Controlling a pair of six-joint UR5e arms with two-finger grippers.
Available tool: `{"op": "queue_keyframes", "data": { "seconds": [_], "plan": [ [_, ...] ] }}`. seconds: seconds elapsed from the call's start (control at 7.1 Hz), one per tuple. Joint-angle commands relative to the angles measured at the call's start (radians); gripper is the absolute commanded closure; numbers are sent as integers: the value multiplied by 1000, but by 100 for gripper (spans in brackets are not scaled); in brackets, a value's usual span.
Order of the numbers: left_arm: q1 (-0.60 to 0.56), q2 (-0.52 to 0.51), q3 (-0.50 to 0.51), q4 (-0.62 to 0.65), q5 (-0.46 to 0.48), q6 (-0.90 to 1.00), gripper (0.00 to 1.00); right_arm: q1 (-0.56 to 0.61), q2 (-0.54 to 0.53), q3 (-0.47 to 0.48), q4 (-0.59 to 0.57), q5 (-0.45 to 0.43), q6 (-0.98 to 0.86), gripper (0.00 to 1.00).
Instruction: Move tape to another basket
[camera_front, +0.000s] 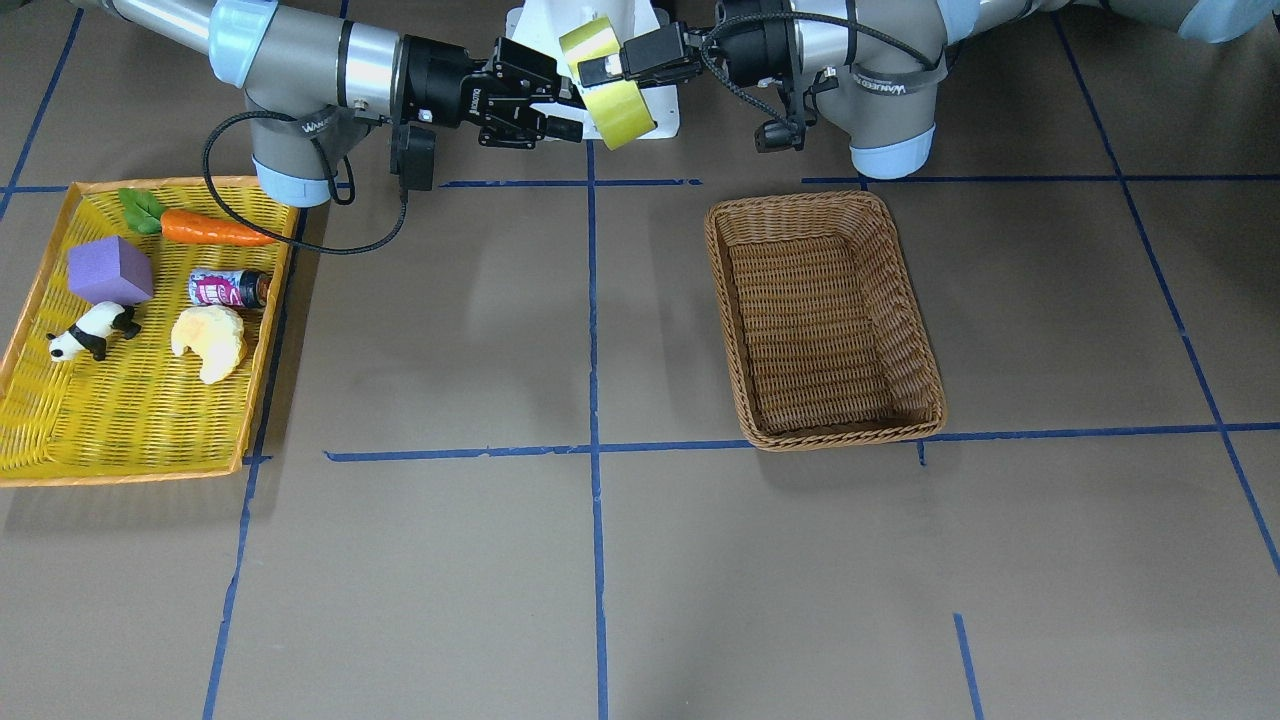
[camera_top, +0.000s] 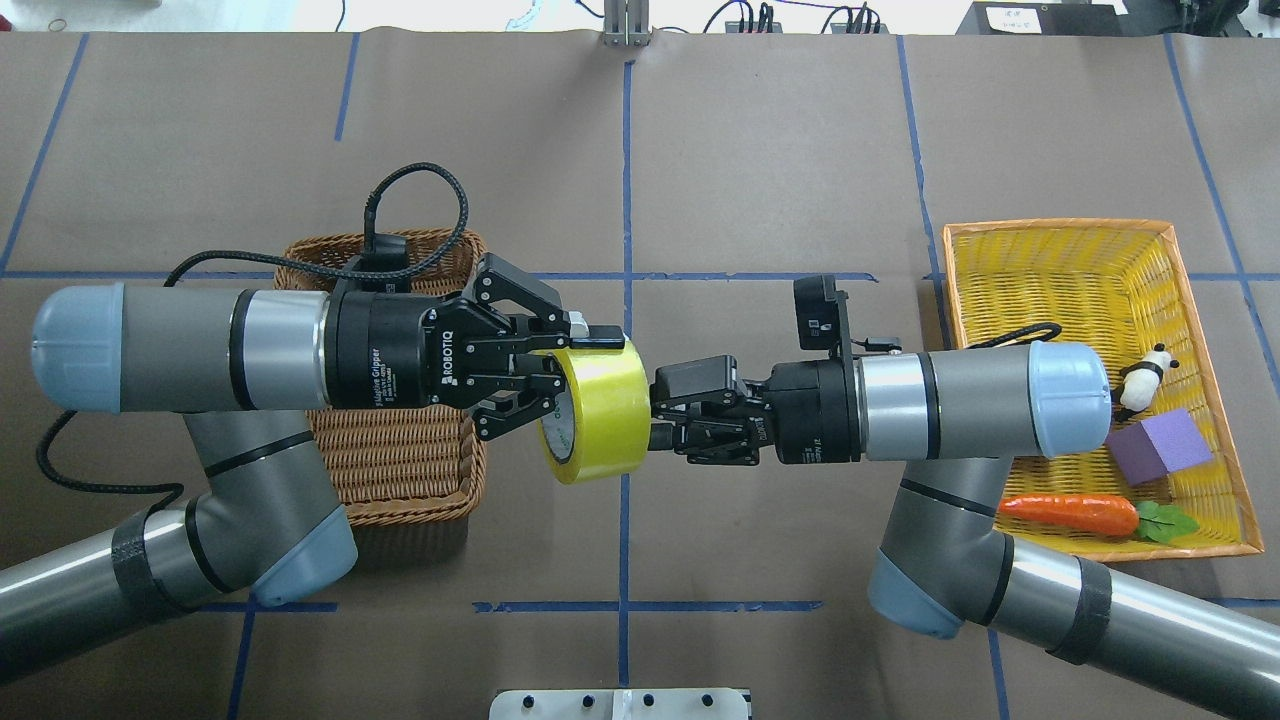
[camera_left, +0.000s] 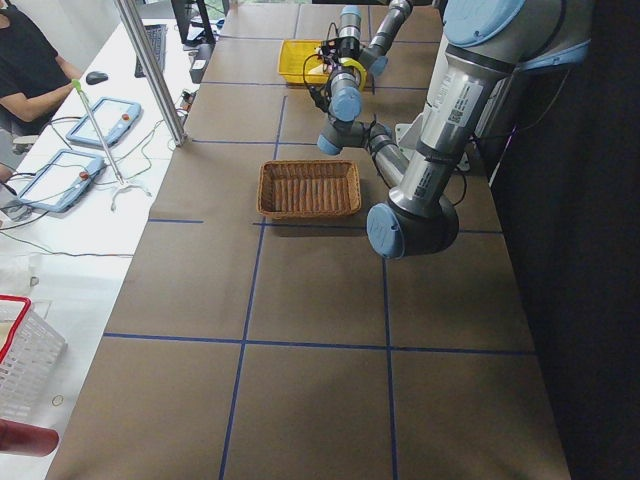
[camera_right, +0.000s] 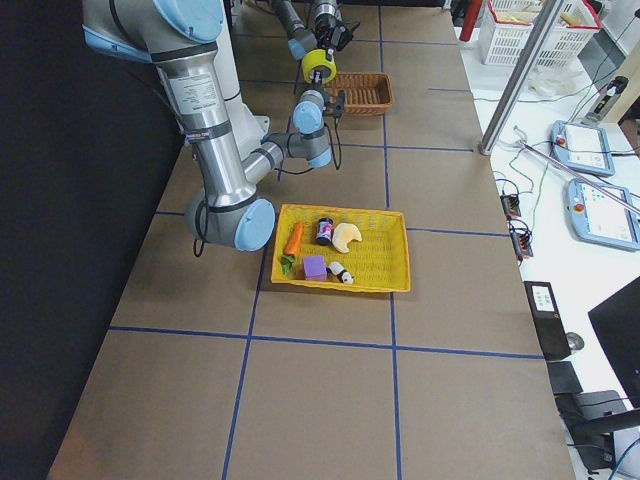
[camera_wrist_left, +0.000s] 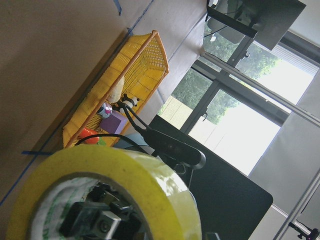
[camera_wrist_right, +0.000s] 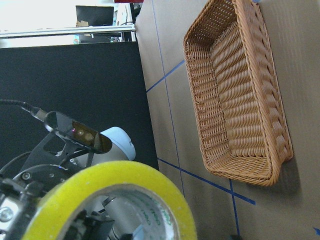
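The tape (camera_top: 600, 405) is a yellow-green roll held in mid-air between both arms, over the table's centre line near the robot's base. My left gripper (camera_top: 565, 362) is shut on its wall, with one finger (camera_top: 592, 338) lying over the outside. My right gripper (camera_top: 655, 410) meets the roll's opposite face, its fingers half open and opening at the wall as far as I can see. In the front view the tape (camera_front: 622, 112) sits between the right gripper (camera_front: 575, 113) and the left gripper (camera_front: 610, 70). The brown wicker basket (camera_front: 800, 203) is empty, partly under my left arm (camera_top: 400, 470).
The flat yellow tray (camera_front: 140, 420) on my right holds a carrot (camera_front: 210, 230), a purple block (camera_front: 110, 270), a toy panda (camera_front: 95, 330), a small can (camera_front: 230, 288) and a croissant (camera_front: 208, 342). A white base plate (camera_front: 660, 120) lies behind the grippers.
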Motion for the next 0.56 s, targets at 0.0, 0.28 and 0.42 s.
{"op": "queue_keyframes", "data": {
  "seconds": [0.0, 0.28, 0.42],
  "plan": [
    [-13, 2, 0, 0, 0, -5, 100, 0, 0, 2, 0, -2, 1, 0],
    [-103, 5, -9, 1, -64, -7, 100, 6, -6, 4, -3, 1, -4, 0],
    [-175, 24, -7, 9, -141, -5, 100, 35, -8, 4, -15, 7, -5, 0]
  ]
}}
